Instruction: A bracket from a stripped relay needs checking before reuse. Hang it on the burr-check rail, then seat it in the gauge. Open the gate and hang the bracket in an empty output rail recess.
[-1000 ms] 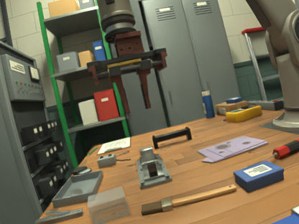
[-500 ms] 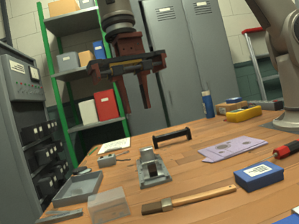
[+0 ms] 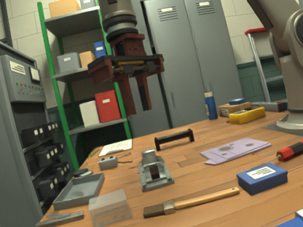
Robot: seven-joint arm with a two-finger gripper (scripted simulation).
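Note:
On the left half of the wooden bench stands a grey gauge block (image 3: 154, 171) with a dark piece upright in its slot, and behind it a black rail (image 3: 174, 138) with two short feet. A small grey fixture (image 3: 108, 162) with a thin rod sits to the left. A clear-lidded box (image 3: 110, 207) and a grey tray (image 3: 79, 190) lie at the near-left corner. High above the gauge block my dark red gripper (image 3: 137, 107) hangs open and empty, fingers pointing down. I cannot pick out the bracket for certain.
Behind the bench stand green-framed shelves (image 3: 83, 69) with boxes and grey lockers (image 3: 189, 54). A control cabinet (image 3: 22, 138) fills the left edge. A brush (image 3: 189, 202), blue box (image 3: 262, 177), lilac sheet (image 3: 235, 149), red screwdriver (image 3: 290, 150) and yellow meter (image 3: 247, 115) spread to the right.

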